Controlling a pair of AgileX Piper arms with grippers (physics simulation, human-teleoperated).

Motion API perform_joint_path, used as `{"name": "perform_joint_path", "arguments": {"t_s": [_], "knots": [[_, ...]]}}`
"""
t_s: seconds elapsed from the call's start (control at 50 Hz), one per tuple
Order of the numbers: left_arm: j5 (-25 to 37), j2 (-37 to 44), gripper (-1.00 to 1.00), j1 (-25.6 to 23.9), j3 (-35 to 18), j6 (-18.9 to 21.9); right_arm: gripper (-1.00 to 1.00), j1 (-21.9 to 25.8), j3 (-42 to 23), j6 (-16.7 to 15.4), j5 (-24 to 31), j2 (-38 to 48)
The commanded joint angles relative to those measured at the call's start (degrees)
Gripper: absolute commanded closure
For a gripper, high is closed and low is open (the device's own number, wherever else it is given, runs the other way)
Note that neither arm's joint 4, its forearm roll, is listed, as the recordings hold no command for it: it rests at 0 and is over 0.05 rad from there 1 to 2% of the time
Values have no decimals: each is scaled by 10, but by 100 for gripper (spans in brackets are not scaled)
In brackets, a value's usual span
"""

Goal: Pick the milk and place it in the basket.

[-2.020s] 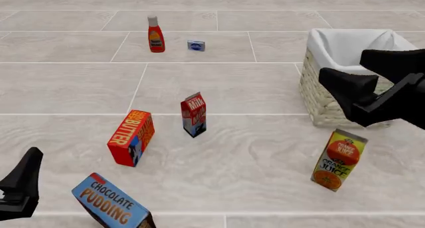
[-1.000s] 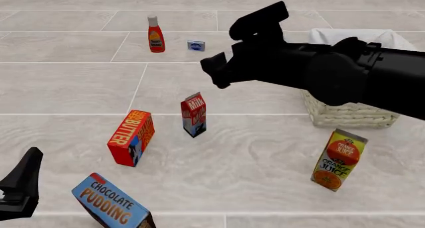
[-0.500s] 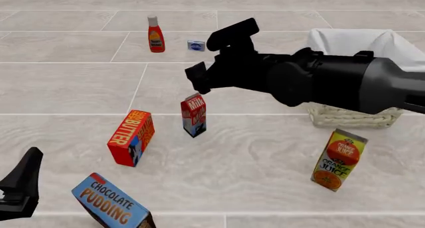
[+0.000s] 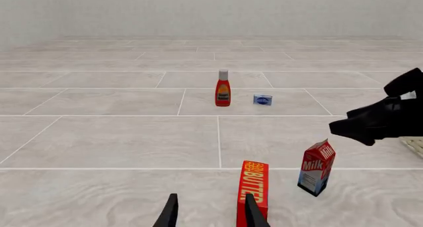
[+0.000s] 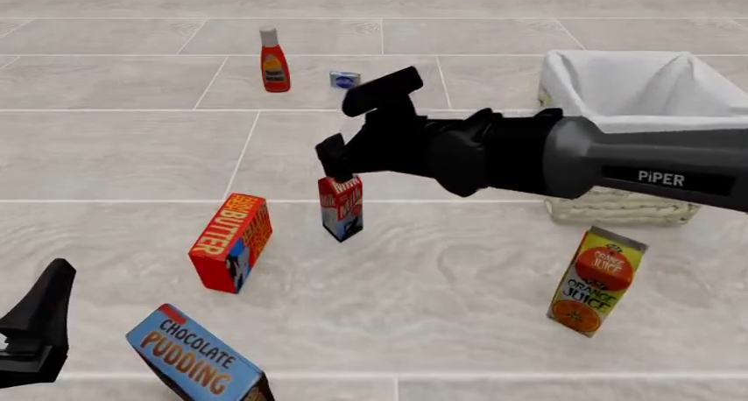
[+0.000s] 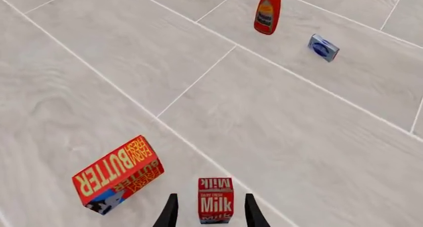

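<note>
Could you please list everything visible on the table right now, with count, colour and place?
milk: one, red and dark blue carton, centre, upright, just below the right gripper
butter box: one, red-orange, left of the milk
chocolate pudding box: one, blue, near left edge
orange juice carton: one, yellow-green, near right
basket: one, cream wicker with white liner, right
bottle: one, red, far left
small box: one, blue and white, beside the bottle
left gripper: black, open, near left
right gripper: black, jaws open, above the milk
</note>
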Motion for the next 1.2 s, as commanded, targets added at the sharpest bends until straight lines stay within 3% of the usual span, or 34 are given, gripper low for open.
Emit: {"name": "perform_joint_path", "arguments": {"t_s": [0.02, 0.52, 0.78, 1.14, 1.16, 1.2], "knots": [[0, 0, -100, 0, 0, 0, -100, -2, -30, 6, 0, 50], [0, 0, -100, 0, 0, 0, -100, -7, -74, 20, 5, 129], [0, 0, -100, 0, 0, 0, -100, 7, -98, 43, 12, 175], [0, 0, -100, 0, 0, 0, -100, 1, -114, 44, 18, 201], [0, 0, -100, 0, 0, 0, 100, -6, -115, 39, 19, 201], [0, 0, -100, 0, 0, 0, 100, -1, -111, 41, 21, 196]]}}
